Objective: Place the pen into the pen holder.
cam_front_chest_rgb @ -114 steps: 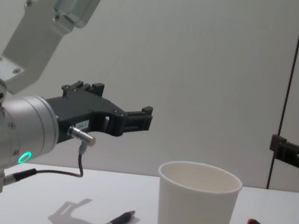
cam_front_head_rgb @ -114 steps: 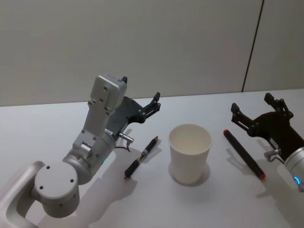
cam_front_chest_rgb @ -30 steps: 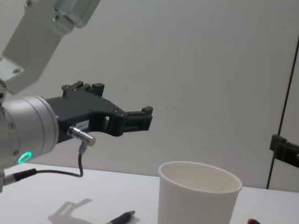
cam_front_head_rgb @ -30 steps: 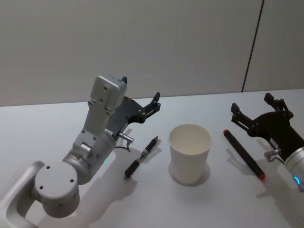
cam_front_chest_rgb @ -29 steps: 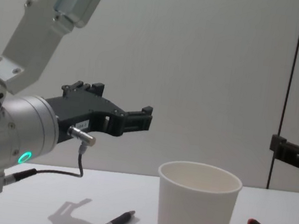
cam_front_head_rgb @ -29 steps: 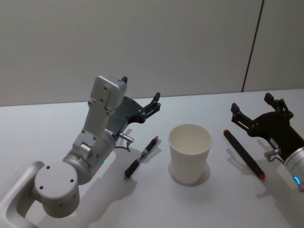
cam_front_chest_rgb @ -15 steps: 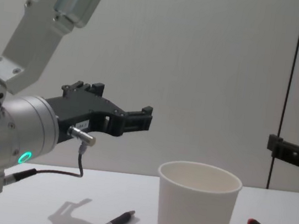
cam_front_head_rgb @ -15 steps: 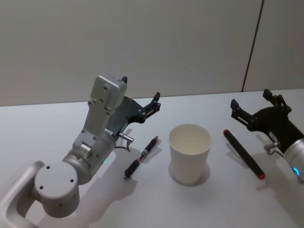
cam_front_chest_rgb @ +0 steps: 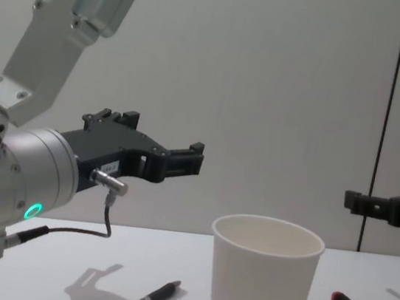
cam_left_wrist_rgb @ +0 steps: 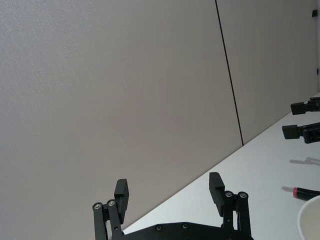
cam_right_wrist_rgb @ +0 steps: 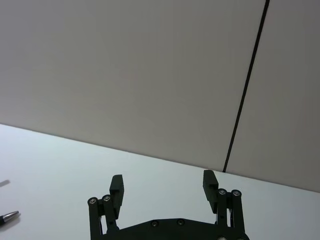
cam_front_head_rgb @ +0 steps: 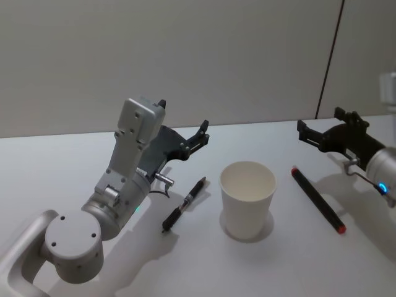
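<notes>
1. Cup [cam_front_head_rgb: 247, 199] stood upright on the white table [cam_front_head_rgb: 55, 161], roughly mid-table, mouth up; nothing seen inside.
2. Slim pen [cam_front_head_rgb: 184, 205] lay flat on the table just left of the cup, not touching it, angled with its far end toward the cup.
3. Red-tipped pen [cam_front_head_rgb: 317, 199] lay flat to the cup's right, apart from it, running diagonally.
4. Left gripper [cam_front_head_rgb: 183, 117] hung in the air above and behind the slim pen, fingers spread wide, nothing between them, not touching either pen.
5. Right gripper [cam_front_head_rgb: 319, 121] hovered above the table beyond the far end of the red-tipped pen, fingers apart and empty, clear of pen and cup.
6. Plain wall [cam_front_head_rgb: 185, 55] behind the table.
</notes>
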